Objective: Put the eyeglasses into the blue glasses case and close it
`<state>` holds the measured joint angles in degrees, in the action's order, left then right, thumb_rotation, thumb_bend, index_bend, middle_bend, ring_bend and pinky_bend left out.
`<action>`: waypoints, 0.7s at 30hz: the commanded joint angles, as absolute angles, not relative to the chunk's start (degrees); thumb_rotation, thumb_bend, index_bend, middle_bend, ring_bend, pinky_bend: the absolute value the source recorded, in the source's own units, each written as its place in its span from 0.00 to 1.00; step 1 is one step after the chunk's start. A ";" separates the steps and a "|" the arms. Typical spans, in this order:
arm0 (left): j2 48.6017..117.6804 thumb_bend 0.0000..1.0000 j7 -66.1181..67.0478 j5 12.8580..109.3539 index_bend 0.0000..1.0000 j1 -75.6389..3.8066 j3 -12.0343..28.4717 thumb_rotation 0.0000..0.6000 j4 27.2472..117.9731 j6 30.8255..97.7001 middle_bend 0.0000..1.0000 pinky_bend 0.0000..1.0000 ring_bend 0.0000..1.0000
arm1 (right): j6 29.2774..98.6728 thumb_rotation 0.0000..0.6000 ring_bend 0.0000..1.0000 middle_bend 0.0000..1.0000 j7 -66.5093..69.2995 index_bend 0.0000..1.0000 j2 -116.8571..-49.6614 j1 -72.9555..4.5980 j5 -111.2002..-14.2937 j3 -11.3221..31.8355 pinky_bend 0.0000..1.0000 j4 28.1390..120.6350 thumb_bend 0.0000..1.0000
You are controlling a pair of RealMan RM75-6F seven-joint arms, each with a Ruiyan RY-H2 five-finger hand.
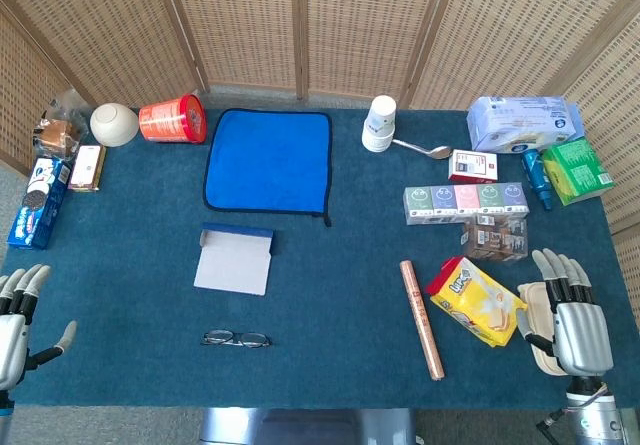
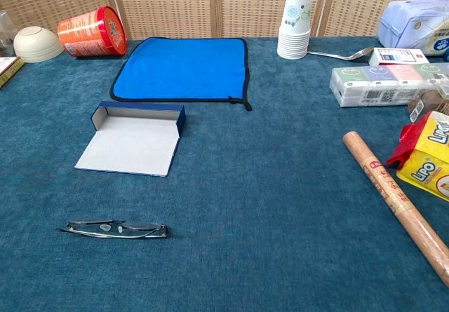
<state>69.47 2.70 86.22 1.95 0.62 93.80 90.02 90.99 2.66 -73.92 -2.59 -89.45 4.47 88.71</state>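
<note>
Folded eyeglasses (image 1: 236, 339) (image 2: 114, 228) with a thin dark frame lie flat near the table's front edge, left of centre. Behind them the blue glasses case (image 1: 236, 258) (image 2: 136, 138) lies open, its pale lid flap spread toward the front and its blue box part at the back. My left hand (image 1: 18, 325) hovers at the table's front left corner, fingers apart, holding nothing, well left of the glasses. At the front right corner my right hand (image 1: 572, 317) is open too, fingers spread. The chest view shows neither hand.
A blue cloth (image 1: 268, 160) lies behind the case. A wooden rolling pin (image 1: 422, 318) and a yellow snack bag (image 1: 476, 300) lie at the right. Paper cups (image 1: 379, 123), a spoon, boxes and a tissue pack fill the back right; a red can (image 1: 172, 119), bowl and snacks the back left.
</note>
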 commanded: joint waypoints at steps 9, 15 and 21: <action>70.28 0.30 2.90 88.77 0.12 1.54 0.26 0.75 93.16 90.83 0.14 0.00 0.08 | 92.79 1.00 0.00 0.05 4.71 0.00 -73.76 -1.20 -89.46 4.01 0.06 86.93 0.38; 69.40 0.30 4.02 91.29 0.22 -0.88 -0.36 0.77 94.57 87.77 0.15 0.00 0.09 | 93.51 1.00 0.00 0.05 4.95 0.00 -73.42 -0.79 -89.76 3.95 0.05 87.14 0.38; 70.55 0.30 7.55 94.06 0.16 -4.14 -1.48 0.77 96.15 82.78 0.12 0.00 0.06 | 94.03 1.00 0.00 0.05 4.91 0.00 -73.48 -0.36 -89.82 3.85 0.05 87.35 0.38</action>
<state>69.95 6.14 93.41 -3.04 -1.12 95.50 84.22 94.02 4.93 -73.49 -0.38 -89.83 3.86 87.34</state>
